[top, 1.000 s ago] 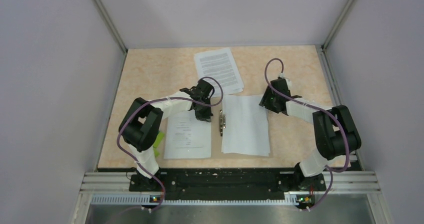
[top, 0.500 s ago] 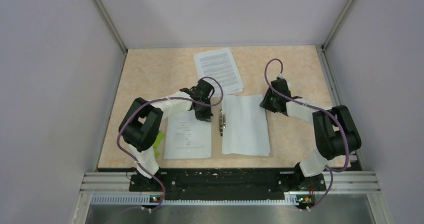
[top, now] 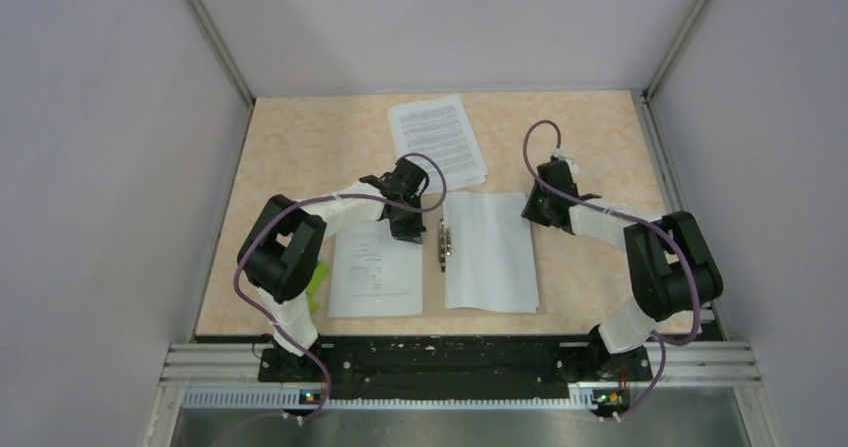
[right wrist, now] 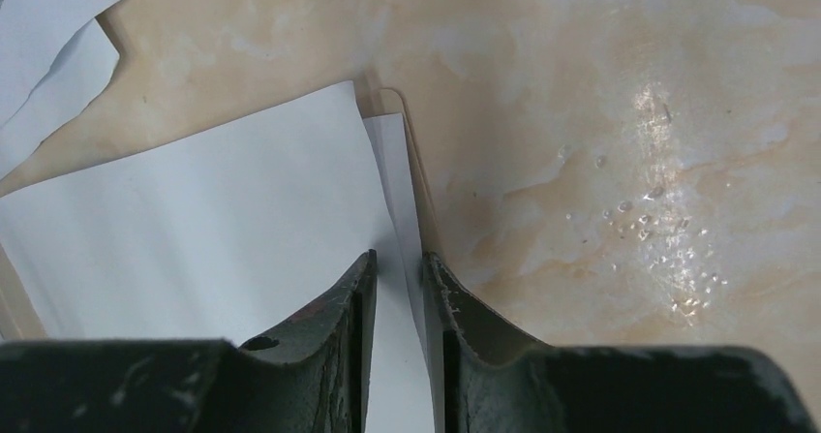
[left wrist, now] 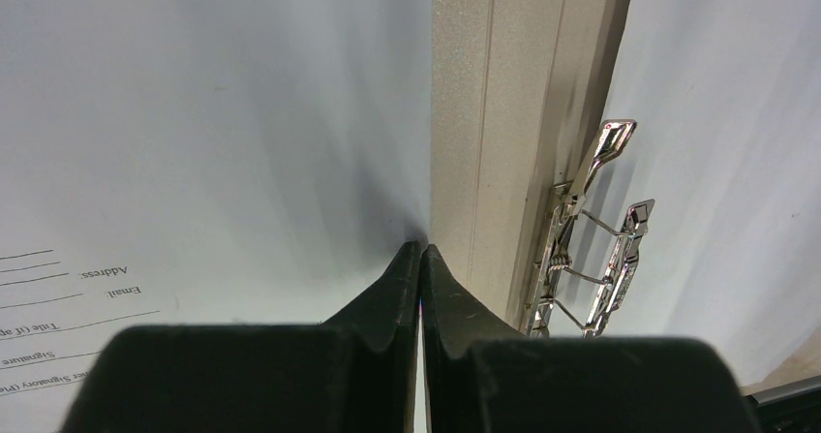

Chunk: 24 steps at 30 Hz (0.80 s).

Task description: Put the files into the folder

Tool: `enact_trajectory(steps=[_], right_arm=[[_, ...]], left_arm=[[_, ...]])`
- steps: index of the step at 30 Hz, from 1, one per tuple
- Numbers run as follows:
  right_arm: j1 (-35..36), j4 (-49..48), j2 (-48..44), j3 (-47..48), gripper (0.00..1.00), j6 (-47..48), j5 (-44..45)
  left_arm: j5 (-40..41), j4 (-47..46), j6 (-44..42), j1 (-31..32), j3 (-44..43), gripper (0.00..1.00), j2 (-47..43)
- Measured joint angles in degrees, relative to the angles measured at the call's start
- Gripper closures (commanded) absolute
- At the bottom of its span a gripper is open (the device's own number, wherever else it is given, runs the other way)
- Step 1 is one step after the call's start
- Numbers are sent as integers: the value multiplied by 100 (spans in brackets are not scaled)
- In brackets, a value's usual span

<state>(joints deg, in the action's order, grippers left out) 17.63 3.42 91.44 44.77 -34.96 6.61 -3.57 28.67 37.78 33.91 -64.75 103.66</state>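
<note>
folder [left wrist: 484,113] open, clip [left wrist: 591,230] at spine | left gripper [left wrist: 420,249] shut, tips down on left sheet [left wrist: 194,113] by spine | right gripper [right wrist: 399,259] narrow, astride right sheet [right wrist: 194,230] outer edge | far: spare files [top: 437,137] on table [top: 300,137] | step, likely: seating right sheet; next: light pinch, nudge toward clip

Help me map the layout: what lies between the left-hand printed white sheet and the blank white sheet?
The tan cardboard folder's spine with its silver metal clip, clearest in the left wrist view.
</note>
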Motion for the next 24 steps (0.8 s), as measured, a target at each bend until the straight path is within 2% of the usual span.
enact_trajectory(steps=[10,19,21,24], right_arm=[[0,234,-210,-52,57,151,155],[0,601,-319,162,29,393,236],[0,658,-319,396,24,485,210],[0,658,-221,955,20,673,-59]], left_arm=[[20,2,48,9,0,92,0],[52,223,105,37,-129,77,0],[101,527,96,37,-323,73,2],[223,804,87,-2,-975,62,2]])
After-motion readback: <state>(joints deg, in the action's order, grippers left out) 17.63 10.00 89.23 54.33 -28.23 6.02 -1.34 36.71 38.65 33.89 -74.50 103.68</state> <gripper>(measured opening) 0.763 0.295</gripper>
